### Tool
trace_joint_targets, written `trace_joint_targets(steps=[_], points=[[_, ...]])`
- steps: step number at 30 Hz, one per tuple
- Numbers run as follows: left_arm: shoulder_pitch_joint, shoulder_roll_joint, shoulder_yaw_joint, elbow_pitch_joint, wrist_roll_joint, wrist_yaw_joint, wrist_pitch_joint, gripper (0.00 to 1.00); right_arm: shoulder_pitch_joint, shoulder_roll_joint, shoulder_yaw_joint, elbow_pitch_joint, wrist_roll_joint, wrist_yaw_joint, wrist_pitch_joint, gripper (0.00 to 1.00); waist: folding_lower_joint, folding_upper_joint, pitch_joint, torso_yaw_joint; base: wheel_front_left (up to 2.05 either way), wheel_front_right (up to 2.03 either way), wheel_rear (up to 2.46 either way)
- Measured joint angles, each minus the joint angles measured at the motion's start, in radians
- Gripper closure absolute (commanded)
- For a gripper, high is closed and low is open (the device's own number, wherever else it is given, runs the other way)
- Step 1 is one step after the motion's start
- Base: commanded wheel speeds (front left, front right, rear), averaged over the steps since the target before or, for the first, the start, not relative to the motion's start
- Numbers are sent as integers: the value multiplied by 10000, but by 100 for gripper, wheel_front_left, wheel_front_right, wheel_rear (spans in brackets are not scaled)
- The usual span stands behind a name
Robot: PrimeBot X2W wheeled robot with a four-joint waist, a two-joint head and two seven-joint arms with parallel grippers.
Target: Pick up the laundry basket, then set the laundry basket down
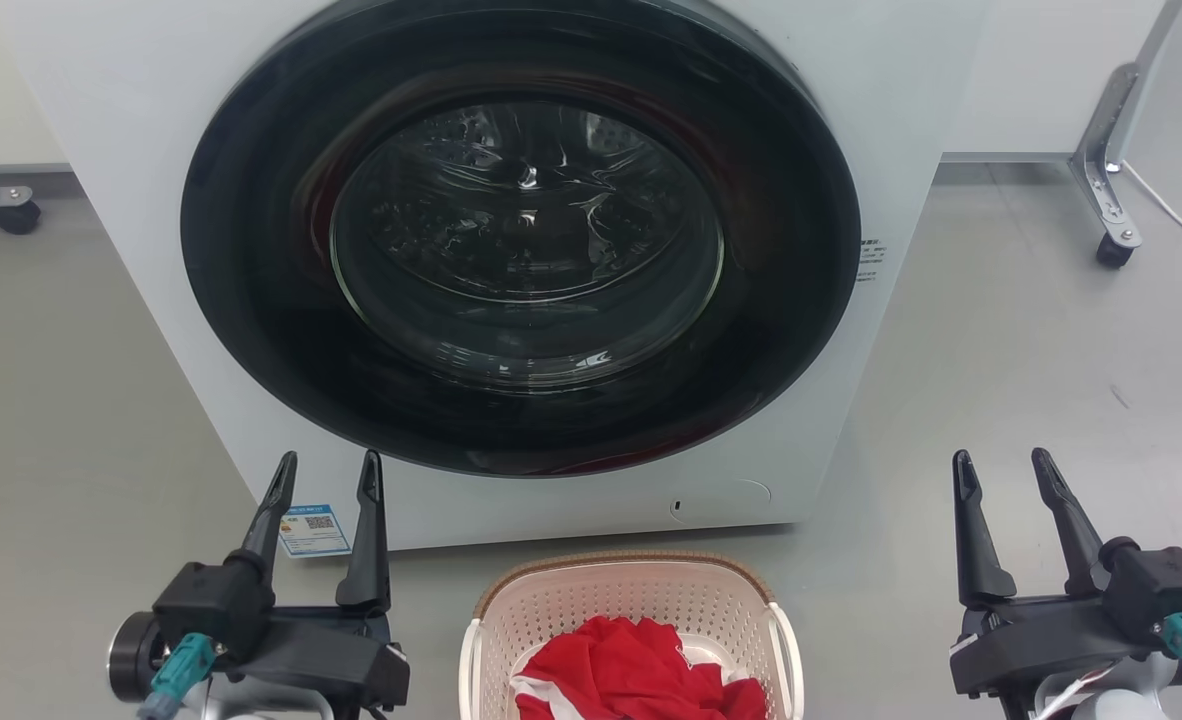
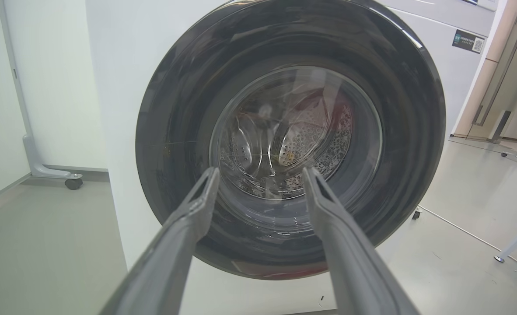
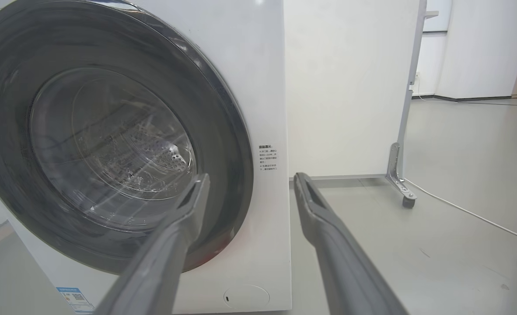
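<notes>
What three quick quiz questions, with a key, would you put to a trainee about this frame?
1. True or false: the left gripper is shut on a handle of the laundry basket.
2. What lies in the laundry basket? A. a red cloth; B. a blue towel; C. nothing.
3. Fill in: the round door of the washing machine is ____.
Key: 1. false: it is open and apart from the laundry basket, as is the right gripper; 2. A; 3. shut.
</notes>
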Motion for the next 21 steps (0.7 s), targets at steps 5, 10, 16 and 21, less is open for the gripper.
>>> trace_joint_targets(steps=[5, 10, 16, 21], points=[[0, -2, -130, -21, 502, 105, 0, 0, 3, -40, 77, -6, -477, -90, -161, 0, 0, 1, -4, 2, 0, 0, 0], [1, -6, -167, -21, 709, 188, 75, 0, 11, -56, 142, -10, -662, -161, -245, 0, 0, 0, -5, 11, 0, 0, 0], [14, -29, -63, 10, 698, 188, 263, 0, 13, -56, 102, 31, -642, -161, -245, 0, 0, 0, -2, 16, 0, 0, 0], [44, -46, 71, 71, 679, 190, 449, 0, 16, -56, 84, 100, -635, -161, -245, 0, 0, 1, -6, 19, 0, 0, 0]])
